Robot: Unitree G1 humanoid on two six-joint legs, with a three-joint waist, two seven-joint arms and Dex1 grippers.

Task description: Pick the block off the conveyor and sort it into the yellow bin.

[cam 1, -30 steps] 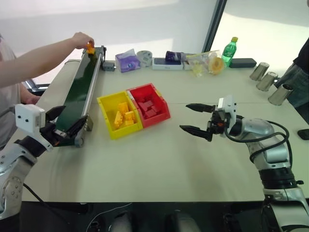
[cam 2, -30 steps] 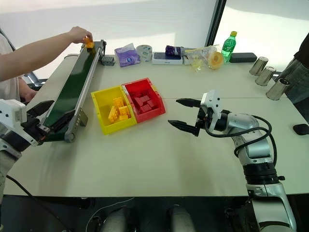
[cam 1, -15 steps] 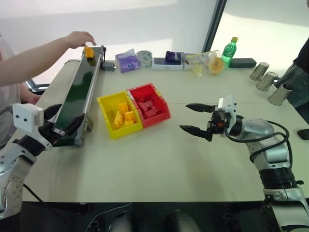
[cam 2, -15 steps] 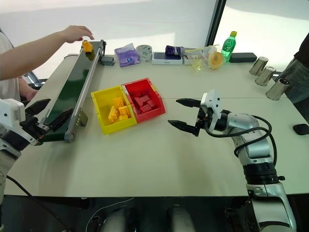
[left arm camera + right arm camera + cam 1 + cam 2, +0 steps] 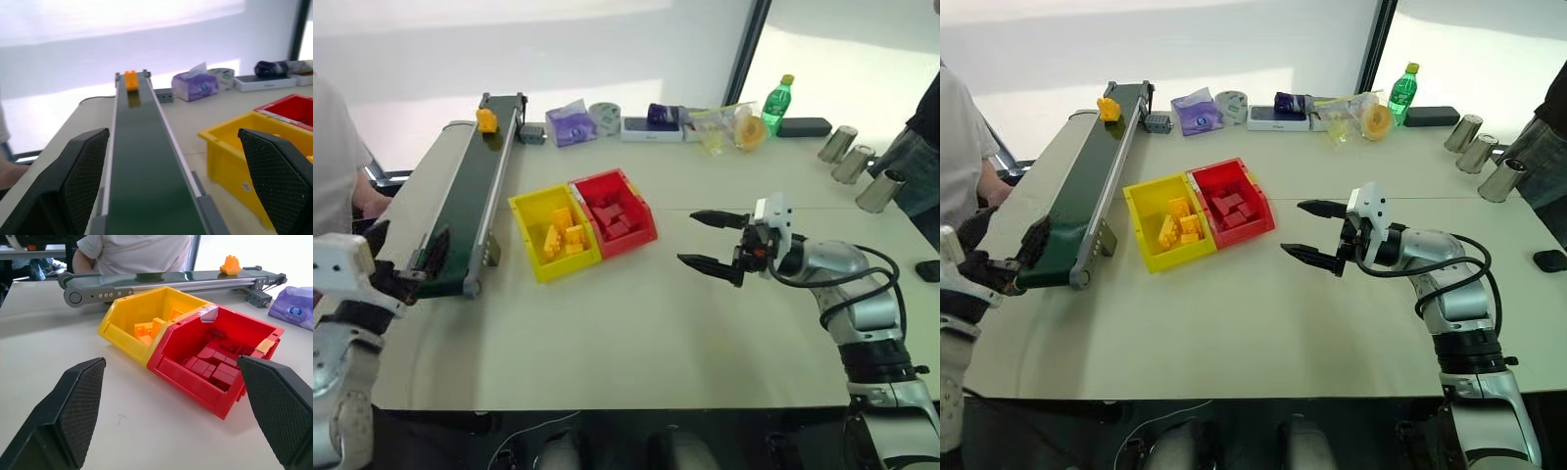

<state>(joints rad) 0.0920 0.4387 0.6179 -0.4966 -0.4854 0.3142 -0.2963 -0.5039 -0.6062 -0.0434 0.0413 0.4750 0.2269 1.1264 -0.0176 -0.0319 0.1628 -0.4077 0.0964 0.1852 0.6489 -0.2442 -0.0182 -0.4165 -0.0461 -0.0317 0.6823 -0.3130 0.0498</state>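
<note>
**Waiting at the belt's near end for the block**

The block (image 5: 486, 119) sits at the far end of the conveyor (image 5: 460, 211). I hold my left gripper (image 5: 1005, 257) wide apart and empty at the near end, lined up along the belt to receive it. My right gripper (image 5: 715, 240), equally spread and empty, faces the yellow bin (image 5: 530, 206) and red bin (image 5: 641, 211).

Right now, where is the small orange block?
The block sits on the far end of the conveyor, on the robot's left side of the table, left of the purple tissue pack.
</note>
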